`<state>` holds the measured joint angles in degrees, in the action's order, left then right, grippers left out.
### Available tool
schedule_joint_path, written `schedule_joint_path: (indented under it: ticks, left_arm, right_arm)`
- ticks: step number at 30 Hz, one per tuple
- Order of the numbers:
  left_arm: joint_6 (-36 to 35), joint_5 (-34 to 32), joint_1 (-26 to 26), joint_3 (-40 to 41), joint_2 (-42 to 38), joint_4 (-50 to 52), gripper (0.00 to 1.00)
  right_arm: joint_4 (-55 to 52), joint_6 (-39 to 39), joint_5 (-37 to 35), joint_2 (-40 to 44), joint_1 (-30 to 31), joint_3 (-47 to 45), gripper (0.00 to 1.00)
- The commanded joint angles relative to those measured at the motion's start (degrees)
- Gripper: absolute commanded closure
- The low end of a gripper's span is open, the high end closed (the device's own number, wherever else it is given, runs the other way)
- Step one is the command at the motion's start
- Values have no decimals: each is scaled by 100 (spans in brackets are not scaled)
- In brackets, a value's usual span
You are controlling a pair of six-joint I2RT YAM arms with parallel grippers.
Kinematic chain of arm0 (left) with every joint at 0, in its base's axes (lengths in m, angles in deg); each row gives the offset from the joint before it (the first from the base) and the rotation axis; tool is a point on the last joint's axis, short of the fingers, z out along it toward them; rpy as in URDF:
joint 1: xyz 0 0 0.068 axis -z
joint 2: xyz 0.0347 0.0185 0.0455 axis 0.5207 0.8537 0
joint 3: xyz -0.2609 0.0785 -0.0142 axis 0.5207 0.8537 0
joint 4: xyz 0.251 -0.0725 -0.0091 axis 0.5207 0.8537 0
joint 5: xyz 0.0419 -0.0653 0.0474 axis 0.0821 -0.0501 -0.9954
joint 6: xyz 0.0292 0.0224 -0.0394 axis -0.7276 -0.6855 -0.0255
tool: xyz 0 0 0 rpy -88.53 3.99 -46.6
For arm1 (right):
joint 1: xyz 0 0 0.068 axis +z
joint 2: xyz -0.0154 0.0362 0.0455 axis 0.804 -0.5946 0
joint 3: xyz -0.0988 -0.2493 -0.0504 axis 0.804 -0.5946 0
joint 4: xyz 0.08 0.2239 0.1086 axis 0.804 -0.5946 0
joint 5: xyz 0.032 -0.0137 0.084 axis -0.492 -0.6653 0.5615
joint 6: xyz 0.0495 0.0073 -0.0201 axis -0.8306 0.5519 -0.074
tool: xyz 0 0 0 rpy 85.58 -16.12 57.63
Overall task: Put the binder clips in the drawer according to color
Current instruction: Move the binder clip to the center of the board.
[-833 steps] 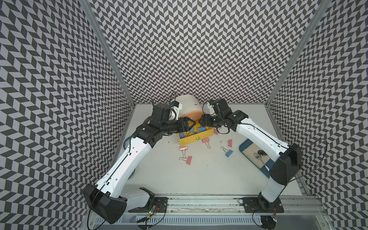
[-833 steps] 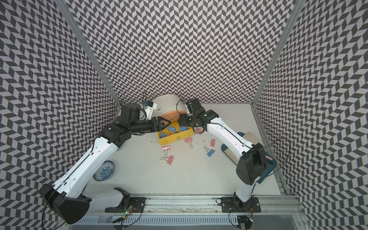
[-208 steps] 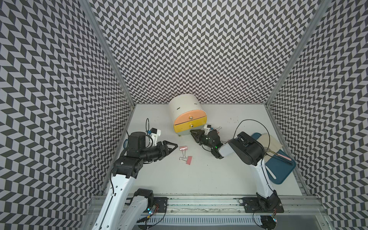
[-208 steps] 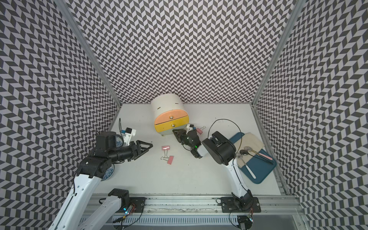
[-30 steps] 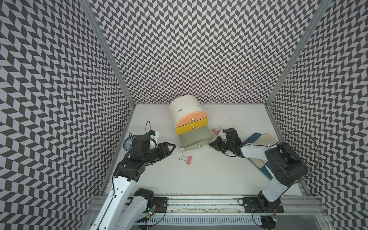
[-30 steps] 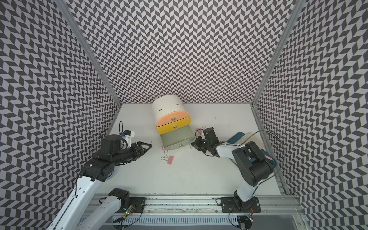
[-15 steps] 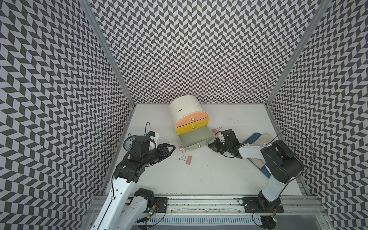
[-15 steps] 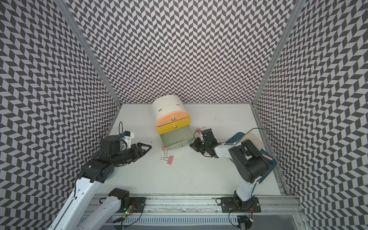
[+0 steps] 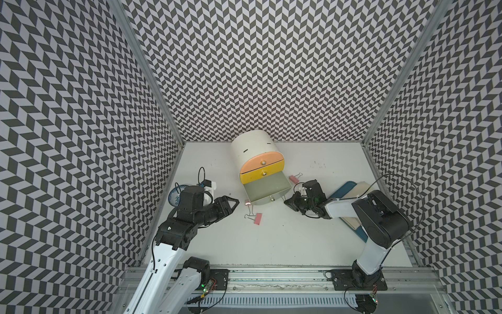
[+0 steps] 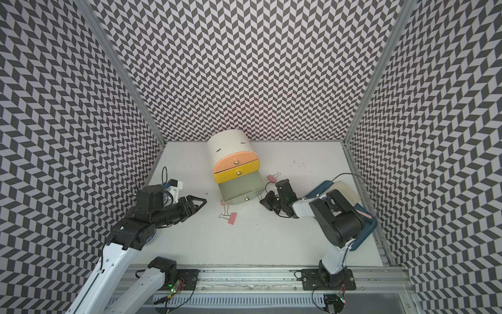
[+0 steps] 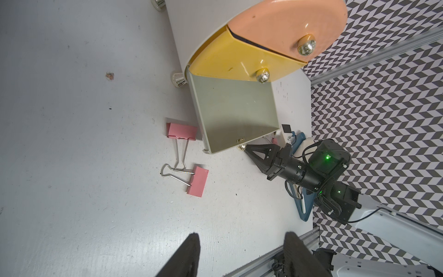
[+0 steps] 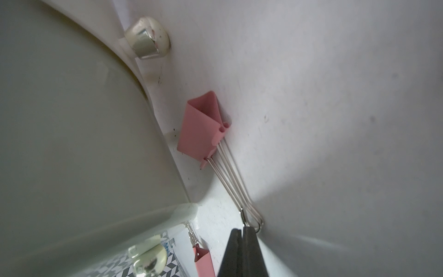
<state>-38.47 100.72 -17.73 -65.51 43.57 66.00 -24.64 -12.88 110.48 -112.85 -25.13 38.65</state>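
Observation:
The cabinet has its grey-green bottom drawer pulled out and bare inside. Four pink binder clips lie on the table. Two are beside the drawer's right wall. Two lie by its front left corner. My left gripper hangs open left of those two, holding nothing. My right gripper is shut, its tip by the drawer's knob. In the right wrist view a clip's wire loop ends behind the fingertips.
A blue-and-white bowl sits behind my left wrist near the left wall. A blue tray with a pale board lies under my right arm. Patterned walls close three sides, and a metal rail runs along the front.
My right gripper has moved toward the table's front. The left arm, the drawer and the clips have hardly moved.

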Motion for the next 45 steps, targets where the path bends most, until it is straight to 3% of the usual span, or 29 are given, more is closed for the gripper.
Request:
schedule_joint_path:
  ticks: [1, 11, 16, 28, 45]
  left_arm:
    - [-56, -80, 32, -30, -59, -1, 40]
    - [-38, -81, 32, -74, -32, -40, 40]
    - [-37, -71, 32, -93, -32, -32, 40]
    - [-73, -88, 32, -90, -63, 76, 40]
    - [-139, -97, 32, -41, 29, 49, 40]
  right_arm:
    - [-22, -41, -186, 145, 36, -257, 100]
    - [109, -39, -233, 797, 36, -1078, 100]
    - [165, 55, -216, 1042, 36, -1032, 100]
    - [-63, 148, -179, 468, 36, -59, 100]
    - [131, 107, -148, 33, 36, 156, 100]
